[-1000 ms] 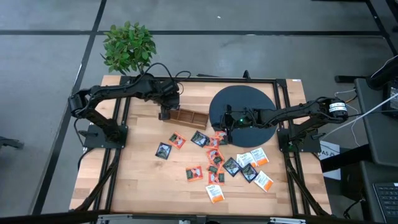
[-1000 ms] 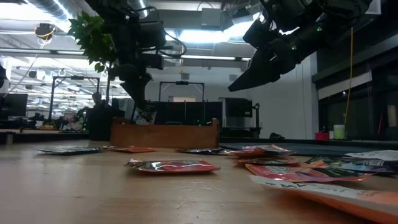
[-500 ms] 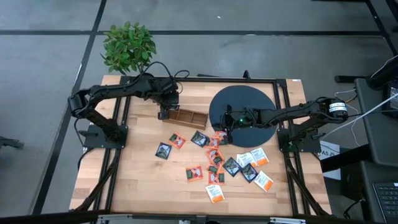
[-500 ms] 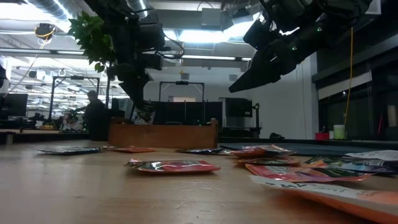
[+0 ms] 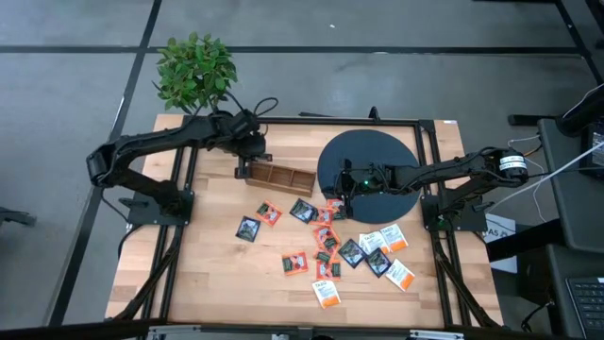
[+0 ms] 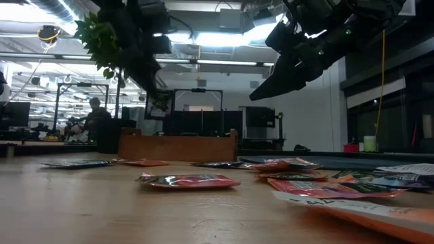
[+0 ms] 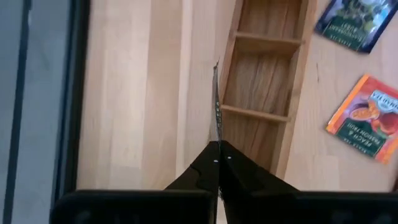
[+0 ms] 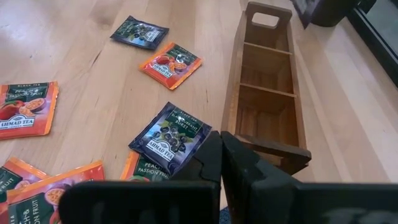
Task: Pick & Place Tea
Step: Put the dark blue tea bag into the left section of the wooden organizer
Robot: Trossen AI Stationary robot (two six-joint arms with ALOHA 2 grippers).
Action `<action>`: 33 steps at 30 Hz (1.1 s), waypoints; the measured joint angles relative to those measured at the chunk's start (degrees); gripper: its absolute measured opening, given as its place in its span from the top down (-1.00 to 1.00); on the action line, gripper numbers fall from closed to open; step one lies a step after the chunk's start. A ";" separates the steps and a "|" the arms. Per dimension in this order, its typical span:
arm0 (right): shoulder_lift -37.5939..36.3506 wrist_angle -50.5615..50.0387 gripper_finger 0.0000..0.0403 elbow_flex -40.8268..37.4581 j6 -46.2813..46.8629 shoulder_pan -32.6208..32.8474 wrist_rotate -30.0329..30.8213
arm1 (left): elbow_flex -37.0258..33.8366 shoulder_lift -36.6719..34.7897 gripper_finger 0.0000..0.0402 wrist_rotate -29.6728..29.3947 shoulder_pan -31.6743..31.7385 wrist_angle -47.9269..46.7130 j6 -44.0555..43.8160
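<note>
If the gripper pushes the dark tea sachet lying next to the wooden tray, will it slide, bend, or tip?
The dark tea sachet lies flat on the table, so it would probably slide, not tip or roll. It looks thin, so it is likely light and may flex when pinched. Its printed wrapper seems glossy, so it could be a little slippery.

Edge-on sachet [image 7: 216,106] in left claw [image 7: 217,163], its face hidden.

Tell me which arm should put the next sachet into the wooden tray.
Left. Its gripper pinches a sachet edge-on at the tray rim; the right gripper is shut, empty, over loose sachets.
</note>
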 joint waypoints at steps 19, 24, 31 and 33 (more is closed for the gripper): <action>0.00 1.39 0.96 0.00 -0.04 0.00 0.05 | -9.79 -4.34 0.99 5.09 2.23 8.71 4.12; 0.01 1.46 0.96 0.00 -0.04 0.00 0.08 | -9.79 -3.35 0.99 5.75 2.23 8.54 5.40; 0.00 1.44 0.96 0.00 -0.02 0.02 0.08 | -9.79 -1.96 0.99 5.46 2.23 8.66 9.84; 0.00 1.43 0.96 0.00 -0.02 0.00 0.08 | -9.79 -1.39 0.99 5.09 2.23 8.92 10.91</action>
